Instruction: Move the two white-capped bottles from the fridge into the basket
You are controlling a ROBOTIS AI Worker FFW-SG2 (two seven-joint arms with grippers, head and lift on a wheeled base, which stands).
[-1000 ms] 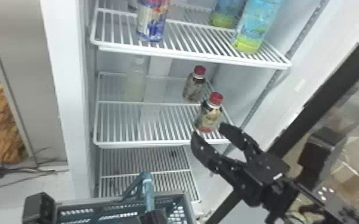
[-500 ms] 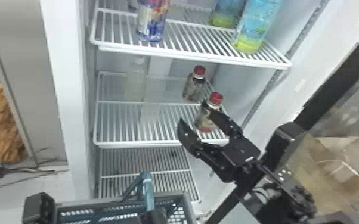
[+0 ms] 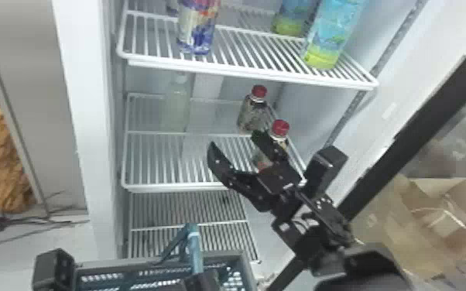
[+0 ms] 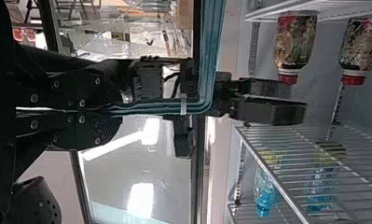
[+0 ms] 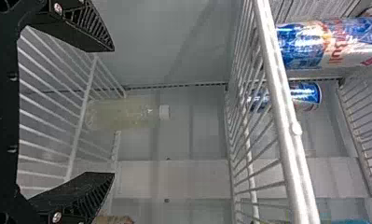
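Fridge shelf: your white-capped bottle stands upright, towards the back.
Right gripper: fingers open, likely to straddle it.
Left gripper: fingers closed on nothing, beside your basket handle.

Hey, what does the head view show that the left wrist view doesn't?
The head view adds a pale bottle with a white cap, a red-and-blue can, the basket's grey plastic body and an orange-brown bundle.

The left wrist view adds the blue cap of a blue-and-green bottle, and the black left pincer shut on nothing.

Both share two red-capped bottles, the black right pincer and the basket's teal handle.
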